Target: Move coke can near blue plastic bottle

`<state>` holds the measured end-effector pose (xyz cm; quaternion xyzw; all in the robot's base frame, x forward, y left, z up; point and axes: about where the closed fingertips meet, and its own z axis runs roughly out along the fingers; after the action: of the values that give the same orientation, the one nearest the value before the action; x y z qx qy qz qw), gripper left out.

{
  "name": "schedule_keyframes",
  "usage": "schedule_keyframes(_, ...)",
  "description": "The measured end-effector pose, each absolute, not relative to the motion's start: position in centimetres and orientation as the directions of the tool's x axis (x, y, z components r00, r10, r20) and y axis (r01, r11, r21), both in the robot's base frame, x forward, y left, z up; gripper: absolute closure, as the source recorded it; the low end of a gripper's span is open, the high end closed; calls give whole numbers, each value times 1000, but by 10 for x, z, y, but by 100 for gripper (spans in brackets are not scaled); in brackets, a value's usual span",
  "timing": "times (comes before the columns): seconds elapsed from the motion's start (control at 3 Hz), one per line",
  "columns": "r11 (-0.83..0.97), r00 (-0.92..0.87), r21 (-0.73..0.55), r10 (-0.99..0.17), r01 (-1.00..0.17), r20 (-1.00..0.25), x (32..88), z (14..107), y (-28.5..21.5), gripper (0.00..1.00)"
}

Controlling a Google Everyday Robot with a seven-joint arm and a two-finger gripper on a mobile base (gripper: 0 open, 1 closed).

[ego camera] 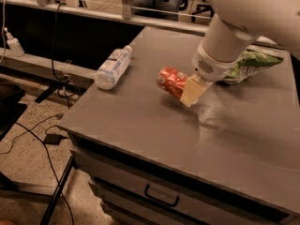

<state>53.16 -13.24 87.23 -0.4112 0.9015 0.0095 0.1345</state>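
Note:
The red coke can is held tilted on its side a little above the grey table top, in the table's middle. My gripper is shut on the coke can from the right; one pale finger shows in front of it. The blue plastic bottle lies on its side near the table's left edge, cap pointing away, some way left of the can.
A green snack bag lies at the back right, partly behind my arm. The table has drawers along its front. A small white spray bottle stands on a ledge at far left. Cables lie on the floor at left.

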Motion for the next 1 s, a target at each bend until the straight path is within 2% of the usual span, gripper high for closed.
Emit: schedule_keyframes(1.0, 494, -464, -55, -845, -868, -266, 600, 858, -54, 100)
